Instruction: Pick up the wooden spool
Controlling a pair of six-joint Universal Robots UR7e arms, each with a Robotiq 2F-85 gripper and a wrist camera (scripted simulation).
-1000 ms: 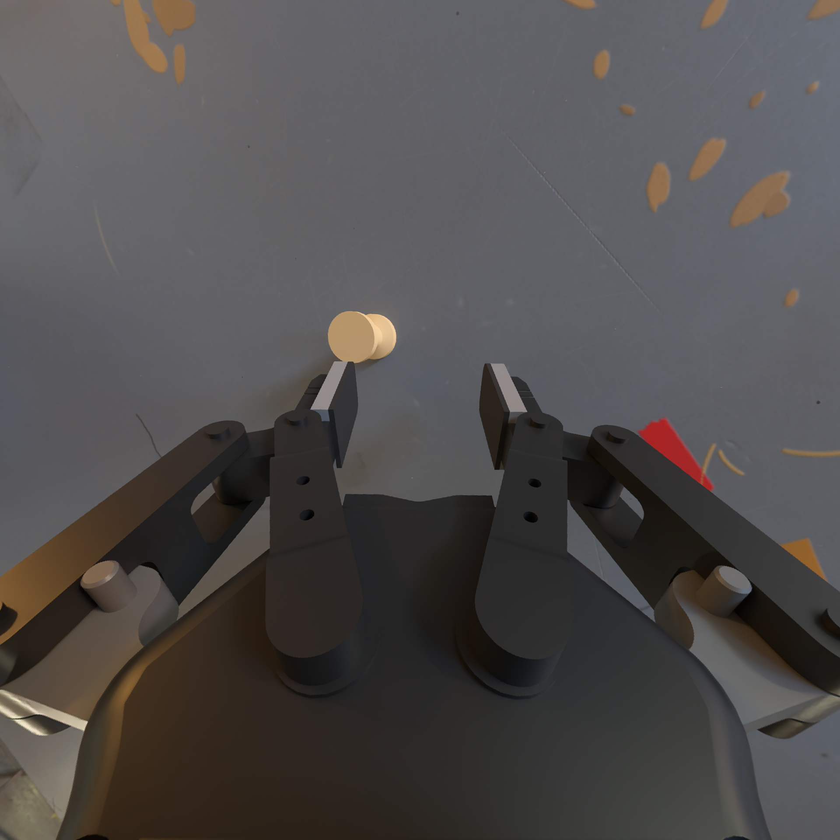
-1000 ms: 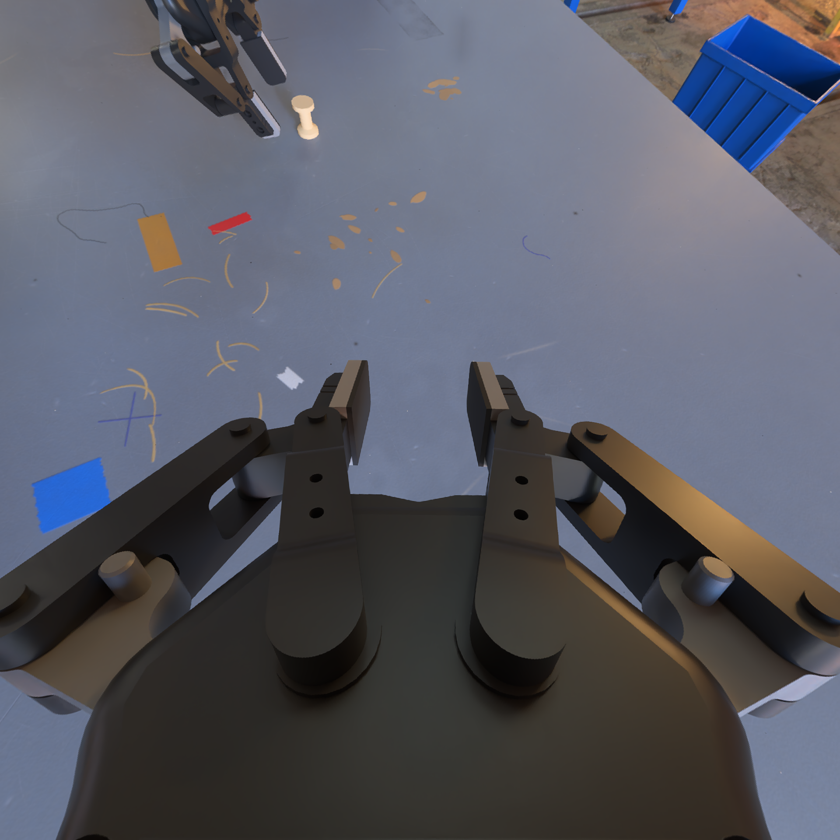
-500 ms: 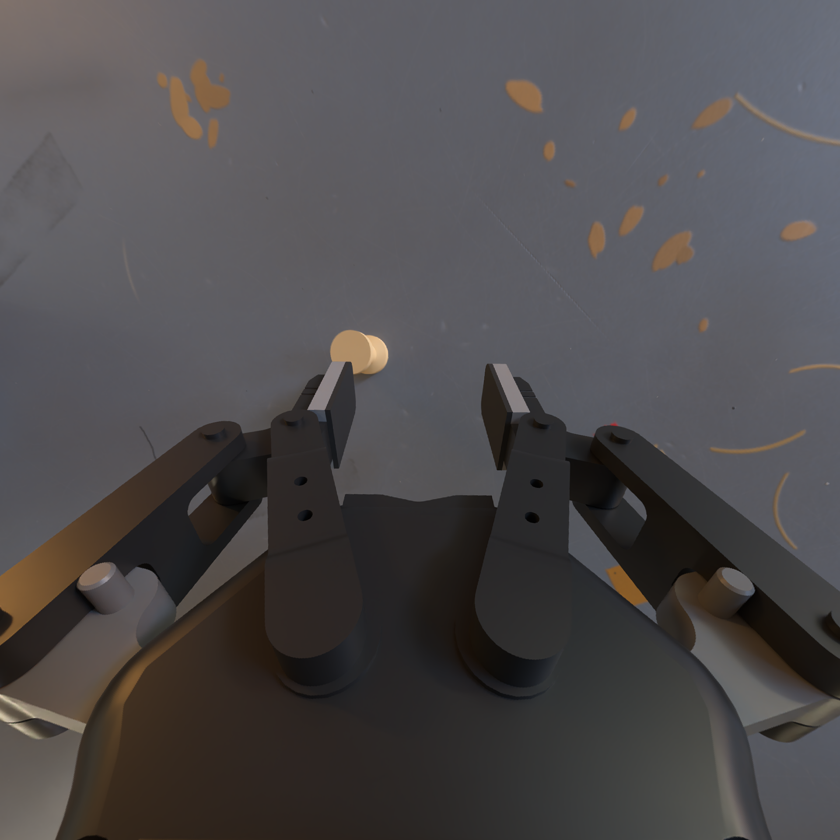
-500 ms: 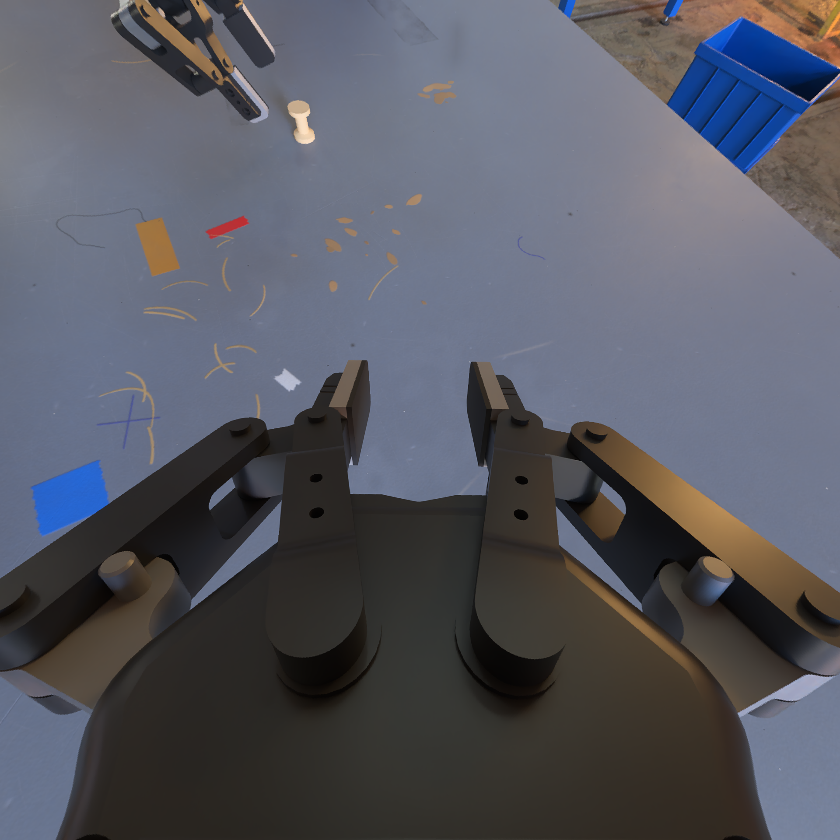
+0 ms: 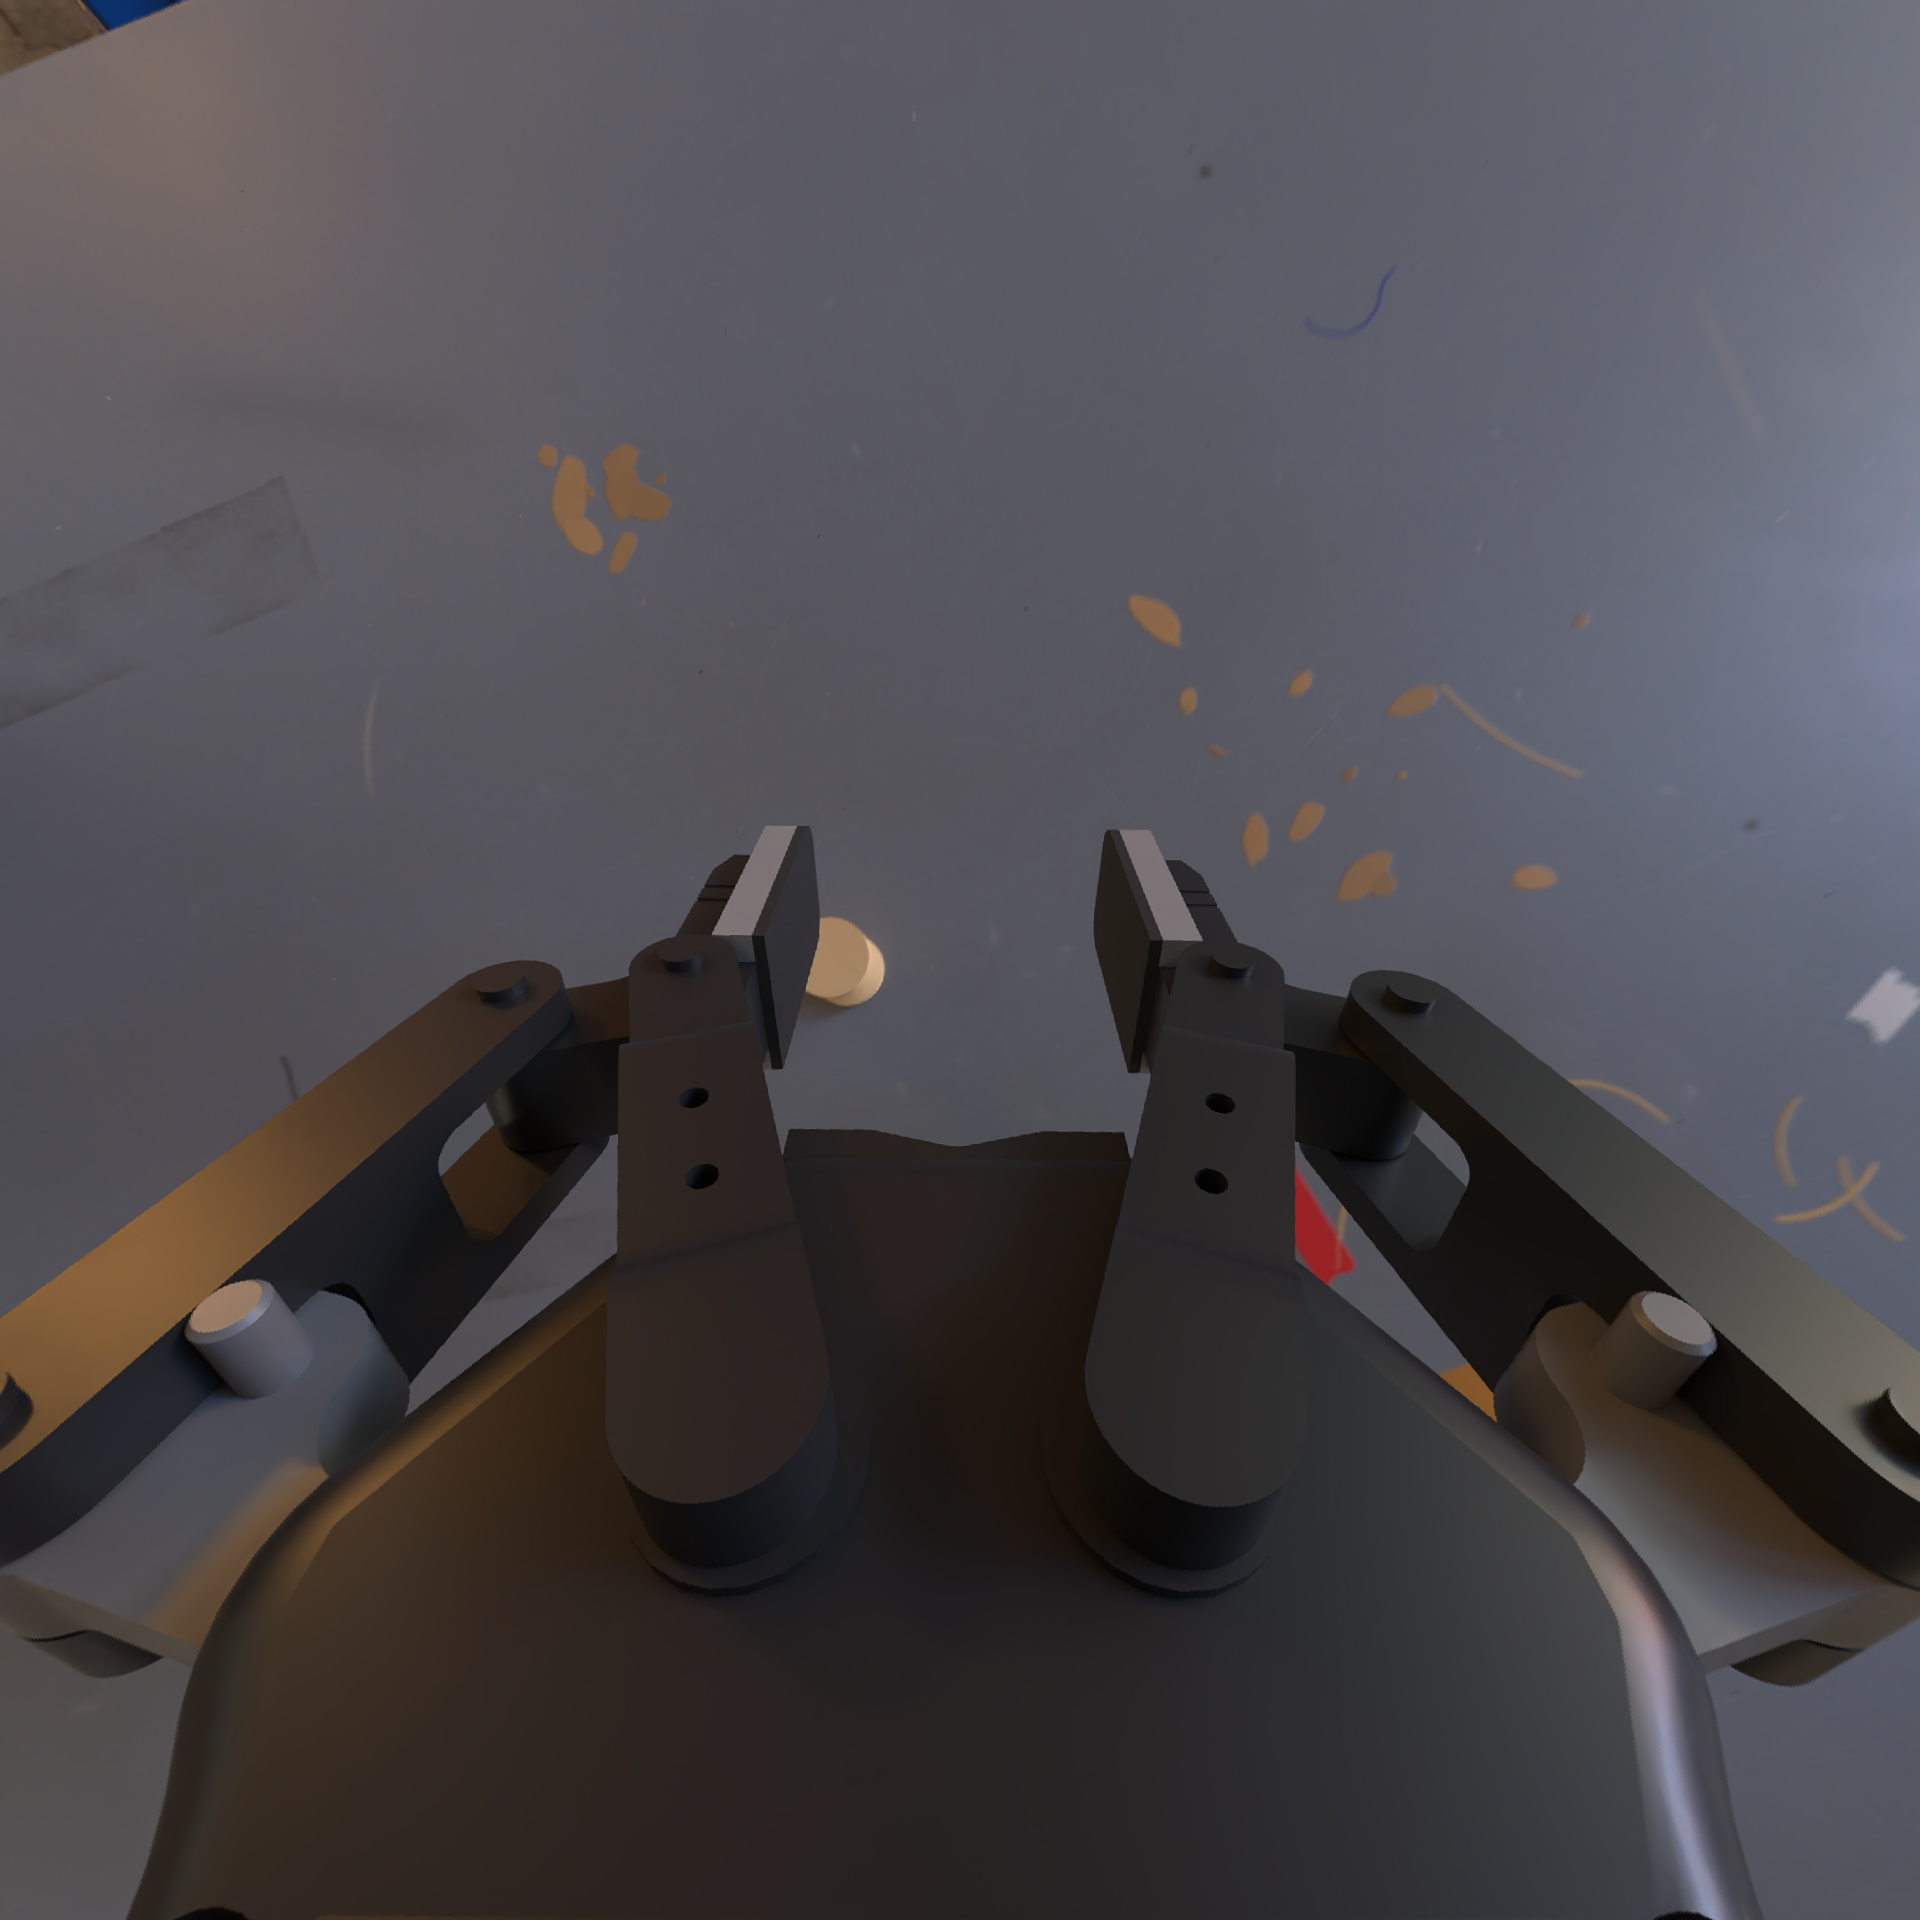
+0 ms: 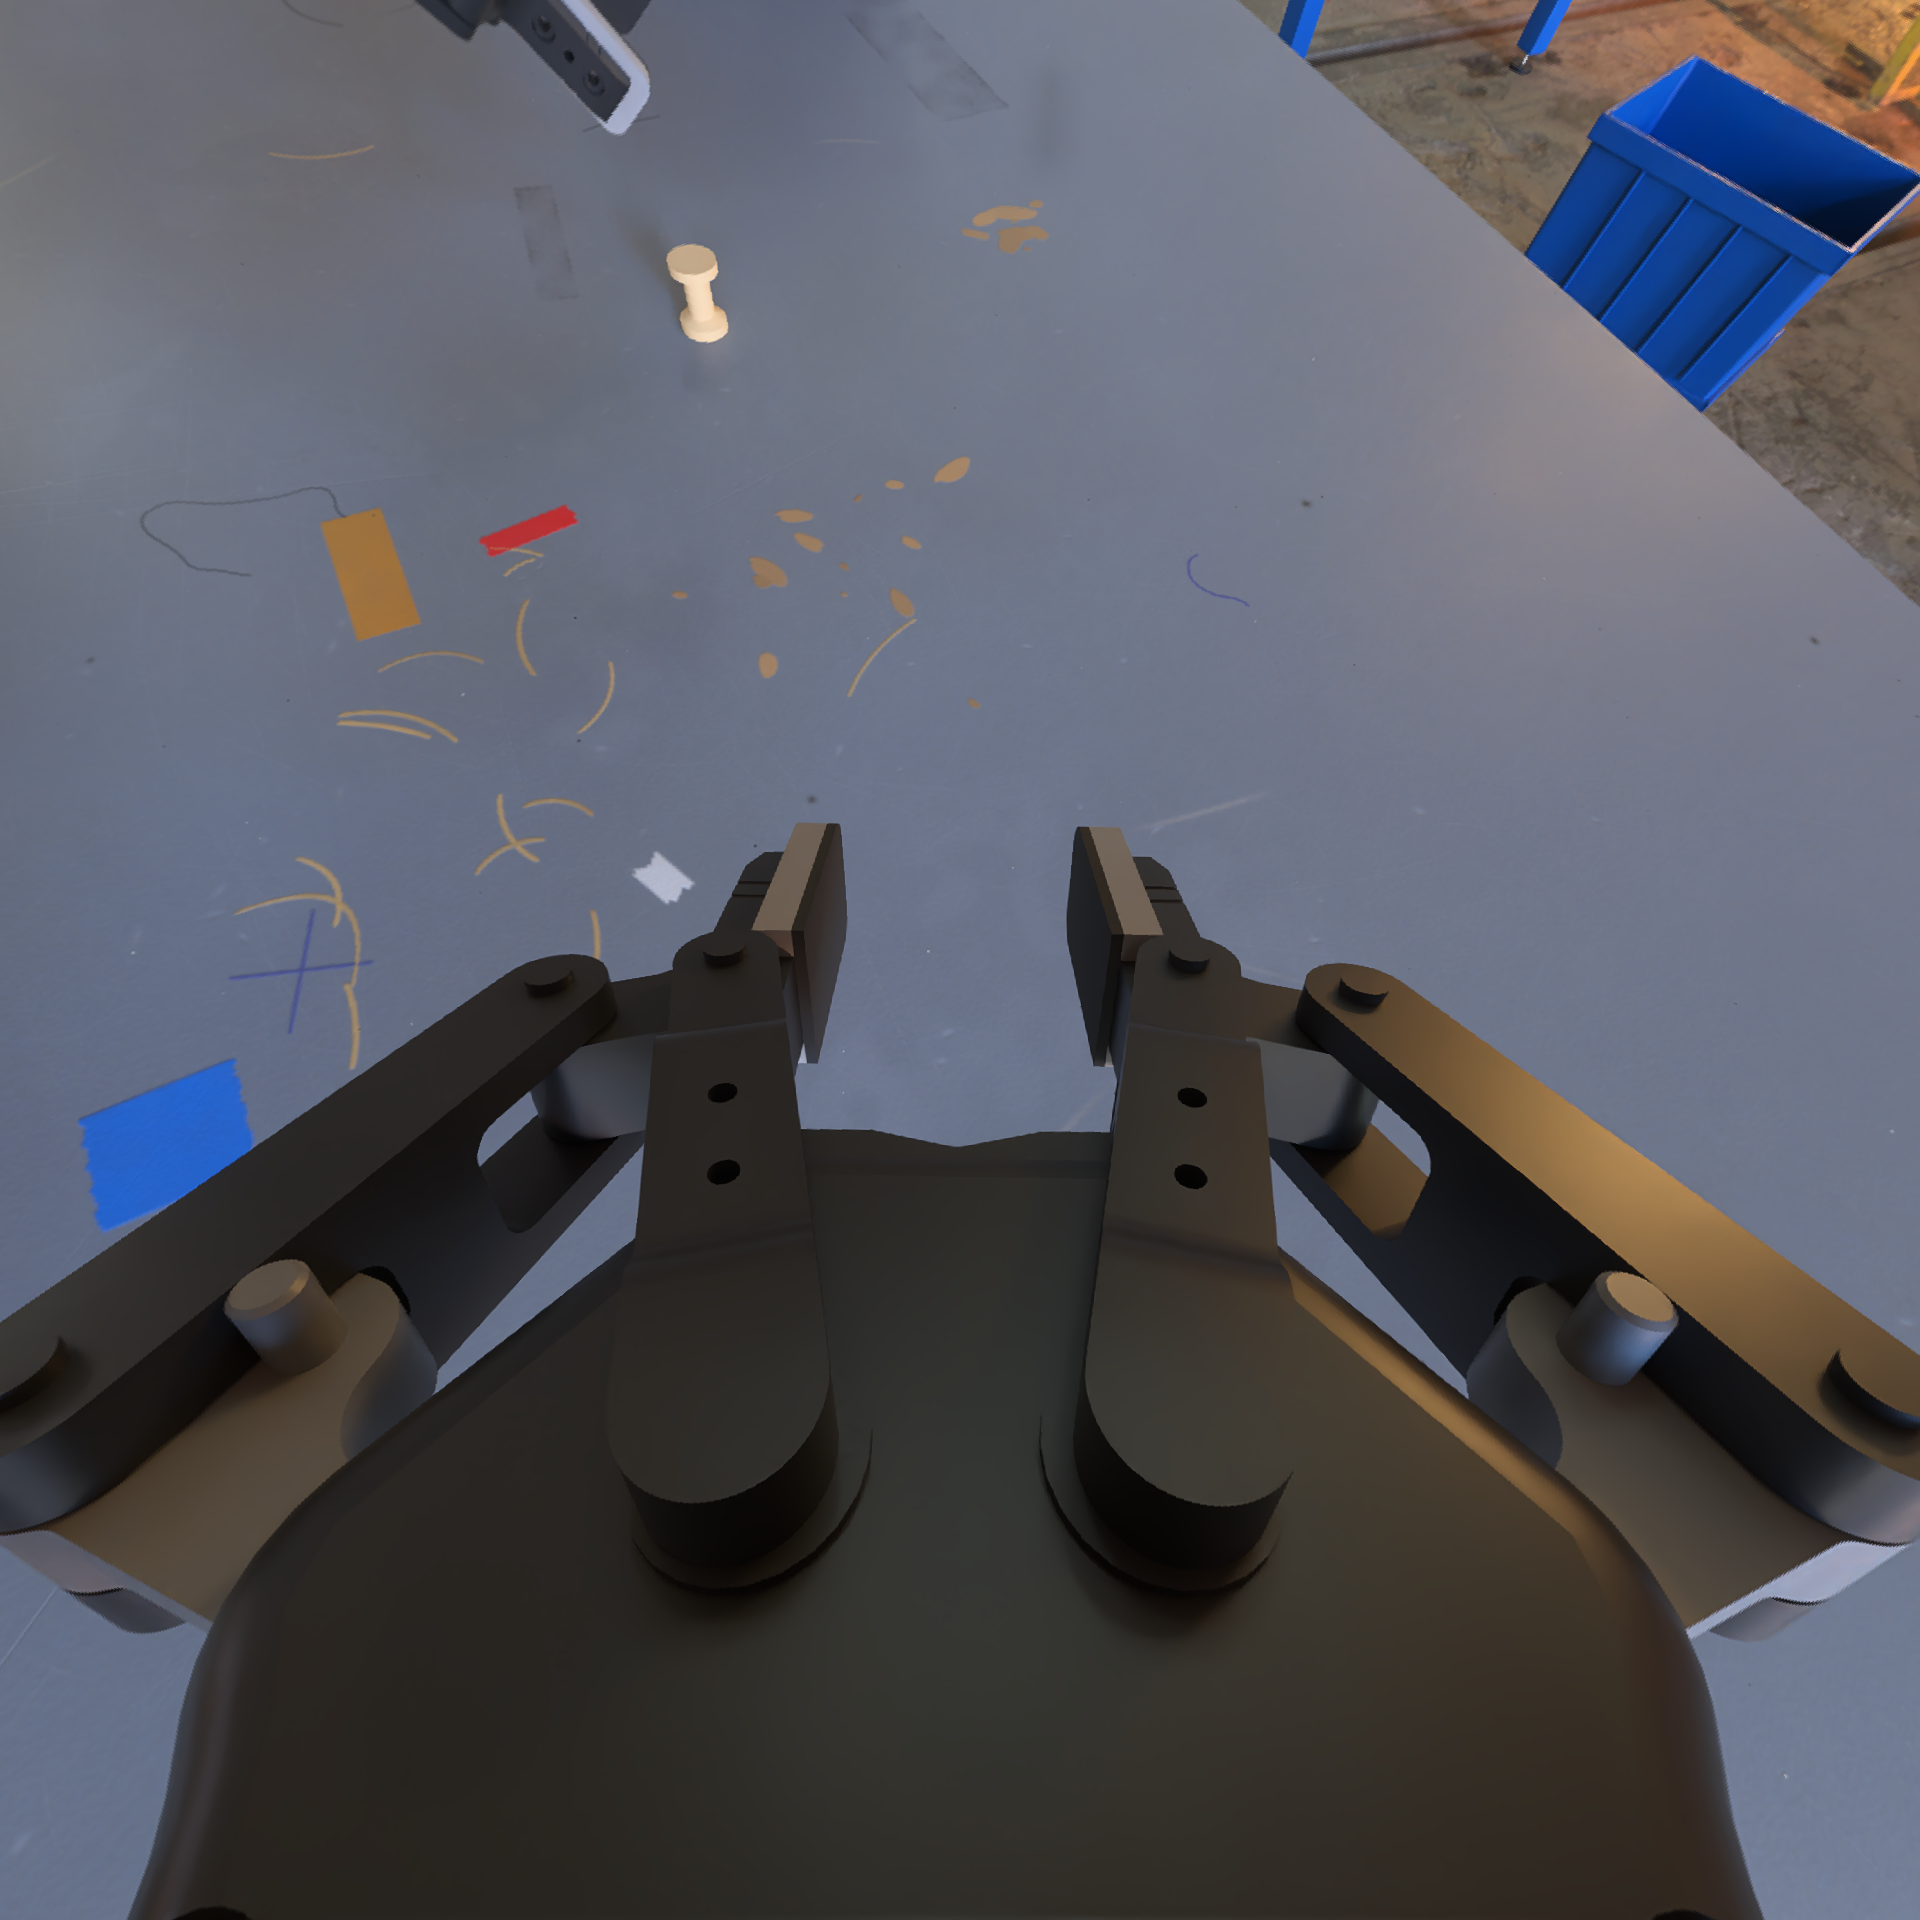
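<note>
Standing upright on the grey table (image 6: 1351, 675), apart from both grippers: wooden spool (image 6: 698, 293), peeking out just beside the left finger pad (image 5: 784, 935). Hanging above it with jaws spread and holding nothing: left gripper (image 5: 956, 914). Farther right, gaping empty over bare tabletop: right gripper (image 6: 956, 914).

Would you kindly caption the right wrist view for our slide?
Open right gripper above grey table; small pale wooden spool stands far ahead.
</note>
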